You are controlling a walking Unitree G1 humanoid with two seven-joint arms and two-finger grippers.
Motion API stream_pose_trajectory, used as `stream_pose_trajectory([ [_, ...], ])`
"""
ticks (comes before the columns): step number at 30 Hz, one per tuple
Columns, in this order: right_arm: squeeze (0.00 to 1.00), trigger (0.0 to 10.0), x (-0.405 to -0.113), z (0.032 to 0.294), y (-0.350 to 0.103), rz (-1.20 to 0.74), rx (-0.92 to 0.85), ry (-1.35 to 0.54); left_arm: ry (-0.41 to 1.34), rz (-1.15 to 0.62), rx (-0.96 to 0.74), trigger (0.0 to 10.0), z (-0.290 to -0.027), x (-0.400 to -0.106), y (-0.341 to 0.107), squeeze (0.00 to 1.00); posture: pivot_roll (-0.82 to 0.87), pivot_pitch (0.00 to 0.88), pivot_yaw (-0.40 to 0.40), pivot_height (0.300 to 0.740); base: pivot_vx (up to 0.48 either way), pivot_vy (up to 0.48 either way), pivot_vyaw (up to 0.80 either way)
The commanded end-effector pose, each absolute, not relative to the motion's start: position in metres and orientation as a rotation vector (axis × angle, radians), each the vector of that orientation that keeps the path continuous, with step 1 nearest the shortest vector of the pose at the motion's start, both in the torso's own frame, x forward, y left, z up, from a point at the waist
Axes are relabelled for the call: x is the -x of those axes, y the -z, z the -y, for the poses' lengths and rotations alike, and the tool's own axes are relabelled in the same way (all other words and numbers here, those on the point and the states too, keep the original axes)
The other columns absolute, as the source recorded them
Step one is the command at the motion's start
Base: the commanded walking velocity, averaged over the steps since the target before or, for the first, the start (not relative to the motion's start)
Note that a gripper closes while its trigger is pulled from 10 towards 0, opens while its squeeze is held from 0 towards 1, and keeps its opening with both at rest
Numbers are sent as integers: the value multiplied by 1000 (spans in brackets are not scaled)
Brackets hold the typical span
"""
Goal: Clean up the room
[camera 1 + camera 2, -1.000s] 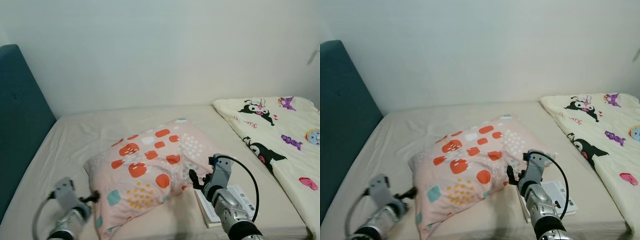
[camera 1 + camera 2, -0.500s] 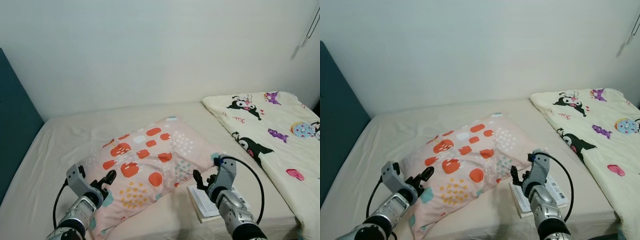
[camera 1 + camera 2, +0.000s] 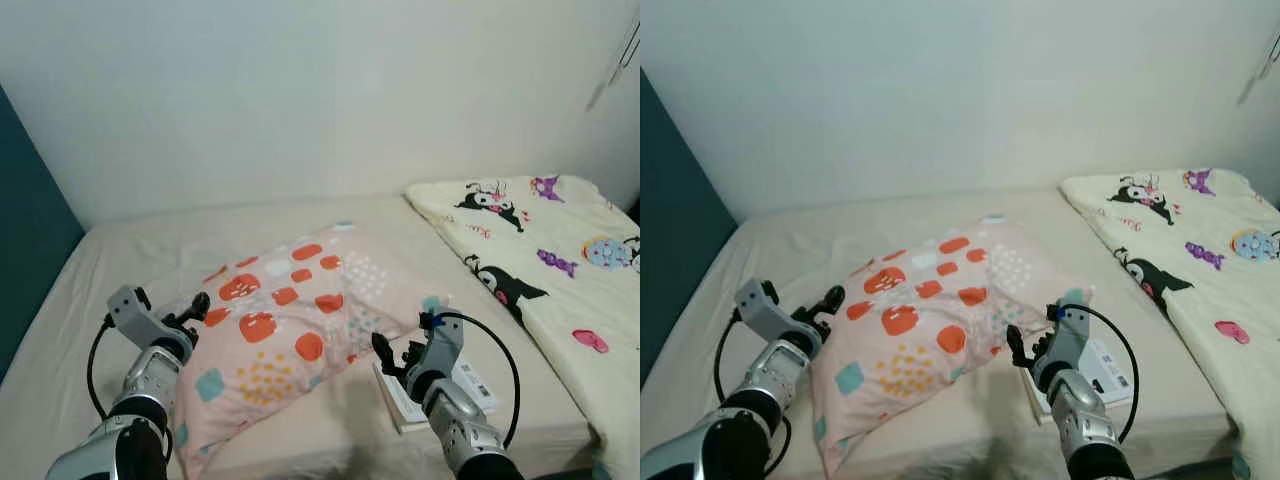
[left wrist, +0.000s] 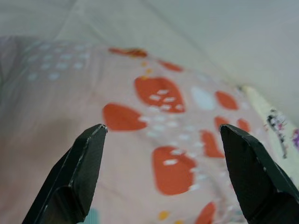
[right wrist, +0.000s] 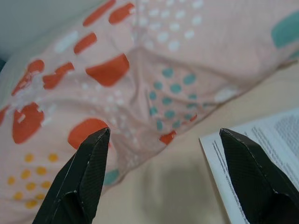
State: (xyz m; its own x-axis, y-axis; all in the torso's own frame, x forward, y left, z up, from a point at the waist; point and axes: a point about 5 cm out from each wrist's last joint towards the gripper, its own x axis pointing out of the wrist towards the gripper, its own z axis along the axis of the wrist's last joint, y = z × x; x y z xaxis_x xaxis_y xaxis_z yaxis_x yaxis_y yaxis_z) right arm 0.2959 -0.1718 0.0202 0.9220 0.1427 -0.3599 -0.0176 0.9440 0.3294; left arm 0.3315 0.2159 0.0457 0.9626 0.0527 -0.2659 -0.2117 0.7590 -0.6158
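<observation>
A teal headboard (image 3: pixel 25 230) stood at the far left, w/ the beige bed (image 3: pixel 130 260) running rightward from it under a plain white wall (image 3: pixel 300 100). The left gripper (image 3: pixel 192 310) sat low on the left, just beside the pillow's left edge, its two black fingers (image 4: pixel 77 175) spread wide apart and gripping nothing (the wrist view looked straight between them onto the pink fabric). The pillow (image 3: pixel 290 325), pink w/ orange blobs plus white, teal and yellow dots, lay tilted across the middle of the bed, one corner toward the wall and its lower end near the bed's front edge. To its right, the right gripper (image 3: pixel 392 355) hovered near the pillow's lower right edge, fingers (image 5: pixel 81 179) likewise parted wide and holding nothing; between them the wrist view showed the pillow's rim, a strip of bare sheet and a corner of printed paper. That paper was a booklet (image 3: pixel 455 385) lying flat on the sheet just beside the pillow's right corner, partly hidden by the right arm. Further right, a cream blanket (image 3: pixel 540 260) w/ cartoon characters in black, purple and pink lay spread over the right side of the bed, well apart from the pillow. At the top right corner a thin cord (image 3: pixel 612 62) hung against the wall.
</observation>
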Motion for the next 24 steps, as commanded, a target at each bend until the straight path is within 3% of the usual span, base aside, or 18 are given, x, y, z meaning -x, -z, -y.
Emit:
stream_pose_trajectory([
  [1,0,10000,-290,170,-14,-417,-358,-76,-164,-265,665,10000,-219,-328,-42,0,-75,82,16,625,0,0,0],
  [7,0,10000,-286,166,-15,-399,-377,-79,-181,-284,635,10000,-219,-327,-40,0,-77,96,24,600,0,0,0],
  [24,0,10000,-261,151,-11,-348,-443,-87,-166,-262,667,10000,-217,-339,-53,0,-69,177,71,600,0,0,0],
])
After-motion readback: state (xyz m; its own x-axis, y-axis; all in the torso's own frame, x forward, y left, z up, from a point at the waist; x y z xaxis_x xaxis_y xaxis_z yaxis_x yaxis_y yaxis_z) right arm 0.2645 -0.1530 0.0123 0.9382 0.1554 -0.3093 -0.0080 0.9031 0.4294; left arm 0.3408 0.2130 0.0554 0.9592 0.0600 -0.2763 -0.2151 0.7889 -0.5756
